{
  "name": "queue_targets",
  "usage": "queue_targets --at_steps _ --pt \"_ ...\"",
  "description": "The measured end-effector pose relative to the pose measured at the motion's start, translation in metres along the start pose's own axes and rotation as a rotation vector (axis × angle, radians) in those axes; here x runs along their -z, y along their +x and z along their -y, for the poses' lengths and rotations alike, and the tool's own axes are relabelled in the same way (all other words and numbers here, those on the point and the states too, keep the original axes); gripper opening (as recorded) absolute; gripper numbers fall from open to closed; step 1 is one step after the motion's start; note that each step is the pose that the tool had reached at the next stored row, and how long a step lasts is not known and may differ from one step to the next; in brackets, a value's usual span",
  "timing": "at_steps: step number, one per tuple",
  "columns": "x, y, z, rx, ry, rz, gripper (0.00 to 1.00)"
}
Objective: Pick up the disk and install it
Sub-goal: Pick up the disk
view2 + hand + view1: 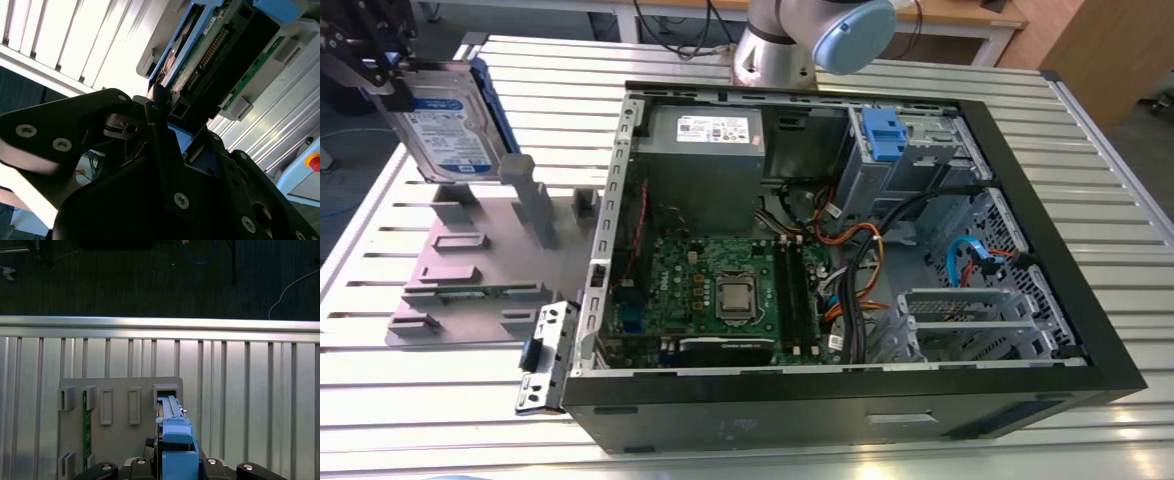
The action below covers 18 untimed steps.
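Gripper (387, 80) is clamped on the disk (447, 125), pinching its upper end. The disk hangs upright, label face toward the exterior camera, blue rail (490, 110) on the side nearer the case. In the second wrist view you see the disk (200, 55) edge-on past the black fingers (157, 135), with the green circuit side and blue rail exposed.

The disk's lower edge is right over the grey holder (467, 265), next to its tall post (527, 200). The first wrist view puts the disk (175, 432) in line with the holder's end slot (166, 390). You can't tell from these views whether the bottom edge is clear of that slot. A green board (85, 412) stands on edge in a slot toward the holder's other end, apart from the disk.

Room: the holder sits near the tabletop (1121, 200) edge (160, 322), with dark floor (100, 280) beyond. On the exterior view's right of the holder is the case (1067, 330), panel off and interior open upward, its wall (616, 200) just beside the holder. A loose metal bracket (547, 355) lies at the case's near corner.

Inside the case the power supply (700, 140) is against the far wall. The drive bay (907, 150), with a blue latch (883, 130), is toward the exterior view's right. Cables (854, 240) are bunched between the bay and the motherboard (720, 290). The arm base (781, 55) stands behind the case.
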<state>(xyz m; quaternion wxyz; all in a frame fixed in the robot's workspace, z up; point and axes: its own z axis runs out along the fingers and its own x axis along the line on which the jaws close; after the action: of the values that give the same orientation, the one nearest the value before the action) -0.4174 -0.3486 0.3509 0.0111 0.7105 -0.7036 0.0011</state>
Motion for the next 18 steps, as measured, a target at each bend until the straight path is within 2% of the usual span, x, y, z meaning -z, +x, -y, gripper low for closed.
queue_targets --at_steps 8,10,14,16,18 --pt "0.0018 0.0 0.0 0.0 0.0 0.0 0.36" --pt "0.0082 0.0001 -0.0001 0.0 0.0001 0.0 0.36" --pt "0.009 0.0002 -0.0001 0.0 0.0 0.0 0.36" --pt "0.0149 0.0003 -0.0002 0.0 0.0001 0.0 0.36" --pt "0.0151 0.0003 -0.0002 0.0 0.0001 0.0 0.36"
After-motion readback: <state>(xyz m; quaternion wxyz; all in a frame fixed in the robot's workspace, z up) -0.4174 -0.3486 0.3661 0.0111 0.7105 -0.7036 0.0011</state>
